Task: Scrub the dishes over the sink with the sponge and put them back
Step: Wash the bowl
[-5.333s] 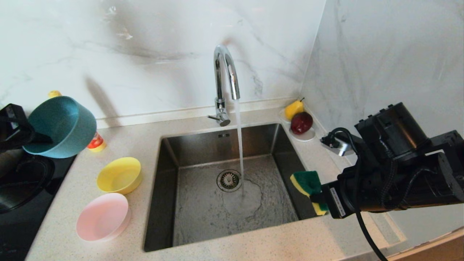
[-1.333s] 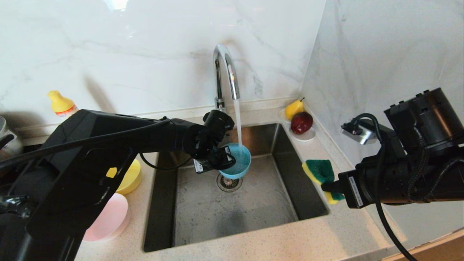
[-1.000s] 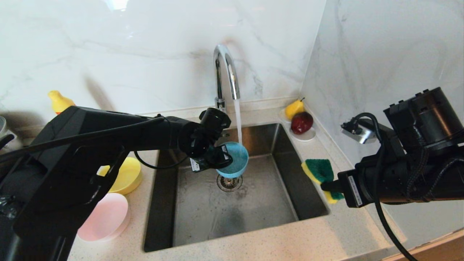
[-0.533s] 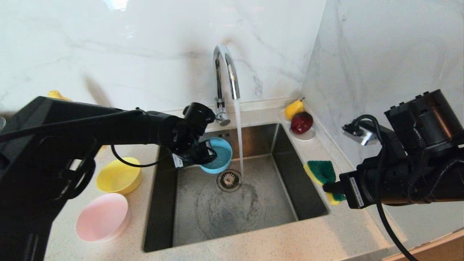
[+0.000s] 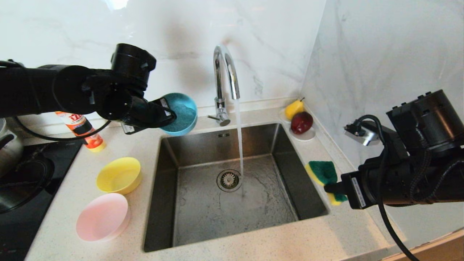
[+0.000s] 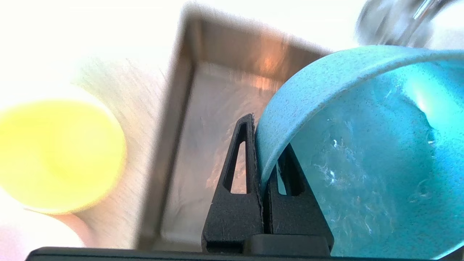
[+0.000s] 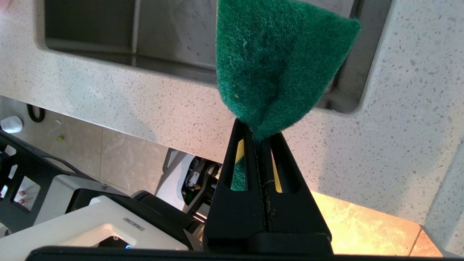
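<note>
Left gripper (image 5: 167,115): I have it pinching the teal bowl's (image 5: 179,114) rim above the sink's (image 5: 170,152) back-left corner. Right gripper (image 5: 331,188): clamps the sponge (image 5: 322,173) at the right edge.

Risk: thin wet rim grip; bowl may slip, likely spilling water.

Count: bowls three, with yellow (image 5: 119,175) and pink (image 5: 103,216) on the counter; sponge one.

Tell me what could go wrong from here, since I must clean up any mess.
The left gripper pinches only the wet teal bowl's rim, above the sink's back-left corner: it may slip, or drip onto the counter. The tap is running. The right gripper squeezes the sponge by one end, which could work loose.
</note>
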### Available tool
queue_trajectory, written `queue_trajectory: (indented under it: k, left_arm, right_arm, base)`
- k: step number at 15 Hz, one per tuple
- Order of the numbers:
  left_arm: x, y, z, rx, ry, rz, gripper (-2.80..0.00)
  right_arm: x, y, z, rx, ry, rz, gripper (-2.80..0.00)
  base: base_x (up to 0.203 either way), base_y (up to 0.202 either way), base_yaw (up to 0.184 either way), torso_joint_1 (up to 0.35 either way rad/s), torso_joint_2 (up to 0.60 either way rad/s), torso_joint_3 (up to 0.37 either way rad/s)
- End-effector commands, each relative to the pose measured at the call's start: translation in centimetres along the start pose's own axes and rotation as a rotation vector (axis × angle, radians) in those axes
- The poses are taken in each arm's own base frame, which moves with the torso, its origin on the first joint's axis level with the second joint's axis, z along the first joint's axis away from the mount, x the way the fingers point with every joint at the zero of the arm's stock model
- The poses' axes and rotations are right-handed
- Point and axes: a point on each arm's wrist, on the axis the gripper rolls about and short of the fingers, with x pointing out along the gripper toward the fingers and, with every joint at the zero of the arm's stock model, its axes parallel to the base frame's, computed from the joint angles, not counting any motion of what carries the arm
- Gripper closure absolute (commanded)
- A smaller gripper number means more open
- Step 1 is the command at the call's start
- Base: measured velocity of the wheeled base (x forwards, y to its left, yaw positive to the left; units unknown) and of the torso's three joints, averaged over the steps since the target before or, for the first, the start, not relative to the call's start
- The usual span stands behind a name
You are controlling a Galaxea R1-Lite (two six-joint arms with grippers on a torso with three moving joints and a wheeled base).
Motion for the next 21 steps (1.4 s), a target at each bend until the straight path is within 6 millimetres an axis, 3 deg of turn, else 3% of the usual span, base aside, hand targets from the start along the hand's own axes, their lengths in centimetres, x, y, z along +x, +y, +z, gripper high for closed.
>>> queue_trajectory:
  k: [1,7,21]
  left_arm:
    - [-2.7,1.4,1.5,0.005,-0.104,-0.031,0.0]
    - [-4.2,2.6,1.2,0.196,-0.407,-0.13,0.0]
    - [-8.1,3.9,1.0,0.16,-0.831,-0.365,0.0]
  right_arm:
    - [-0.1,0.0,-0.1,0.001,0.003,0.001,0.0]
    - [0.3,0.1,-0.1,-0.002,0.013,0.0,0.0]
    - [0.7,0.3,-0.7,-0.009,0.043,0.011,0.0]
  base:
    - [0.0,0.0,0.0,0.0,0.0,0.0]
    - [0.0,0.0,0.0,0.0,0.0,0.0]
    - [0.0,0.0,0.0,0.0,0.0,0.0]
